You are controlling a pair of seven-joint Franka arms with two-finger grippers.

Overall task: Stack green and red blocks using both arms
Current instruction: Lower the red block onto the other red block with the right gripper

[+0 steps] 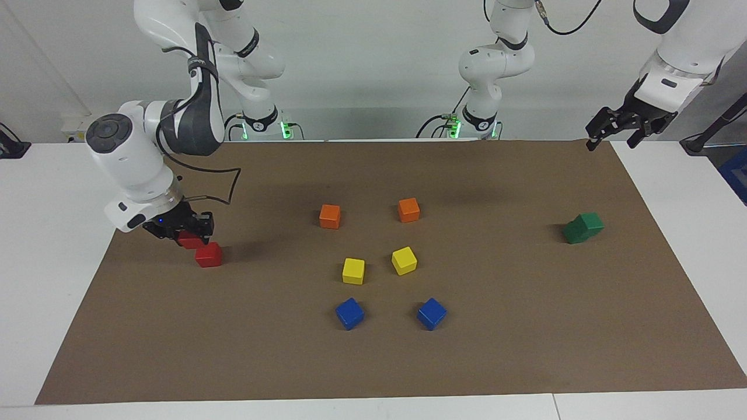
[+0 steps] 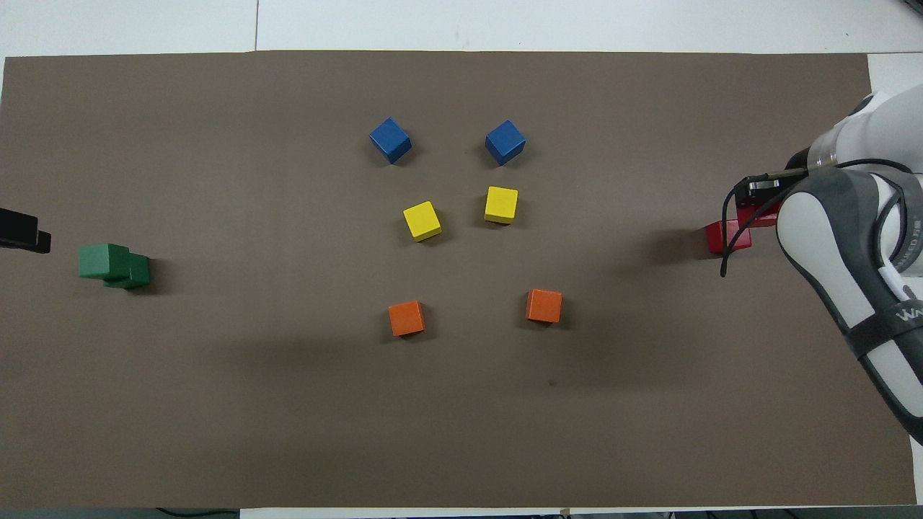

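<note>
My right gripper [image 1: 185, 235] is shut on a red block [image 1: 188, 240] and holds it well above the mat. The held block [image 2: 754, 215] hangs beside the second red block [image 1: 208, 255], toward the right arm's end. That second red block [image 2: 723, 237] rests on the mat. Two green blocks form a skewed stack at the left arm's end: the upper one [image 1: 592, 221] sits offset on the lower one [image 1: 575, 233]. From overhead the upper green block [image 2: 103, 260] partly covers the lower [image 2: 133, 272]. My left gripper [image 1: 611, 135] is open and empty, raised by the middle of the mat's edge at the left arm's end.
On the brown mat [image 1: 525, 326] stand two orange cubes [image 1: 330, 216] [image 1: 409, 210], two yellow cubes [image 1: 353, 271] [image 1: 404, 260] and two blue cubes [image 1: 349, 313] [image 1: 432, 314], grouped mid-table. White tabletop [image 1: 52, 233] borders the mat.
</note>
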